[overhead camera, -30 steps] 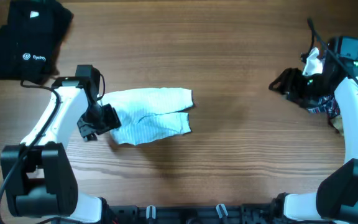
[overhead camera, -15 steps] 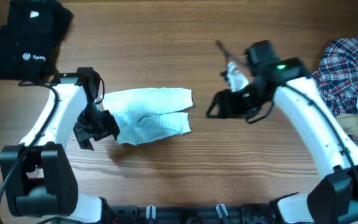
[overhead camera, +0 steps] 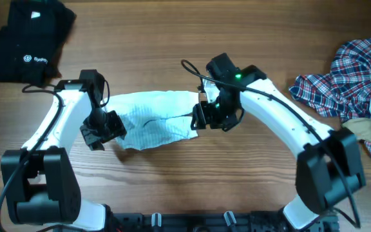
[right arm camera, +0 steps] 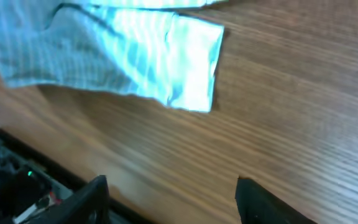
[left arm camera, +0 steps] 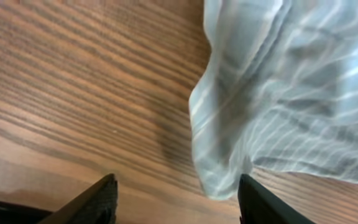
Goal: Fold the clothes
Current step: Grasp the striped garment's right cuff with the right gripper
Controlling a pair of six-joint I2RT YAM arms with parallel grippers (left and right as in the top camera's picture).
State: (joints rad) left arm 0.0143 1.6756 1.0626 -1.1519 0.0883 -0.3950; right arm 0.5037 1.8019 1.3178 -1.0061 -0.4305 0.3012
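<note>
The pale-blue striped garment [overhead camera: 154, 120] lay flat mid-counter [overhead camera: 172, 51], with the left end effector [overhead camera: 102, 131] at its left edge and the right end effector [overhead camera: 201, 117] at its right edge, both spread and empty, apparently poised to pinch opposite ends for a fold.

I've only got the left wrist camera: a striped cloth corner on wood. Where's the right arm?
Observer: The right tool is at the striped cloth's other end, opposite yours.
Operator: Is it gripping?
Observer: No. Its own camera shows its fingers apart over bare table, with the cloth just ahead.
Operator: Any other clothes out?
Observer: A plaid shirt lies heaped at the table's right side.
</note>
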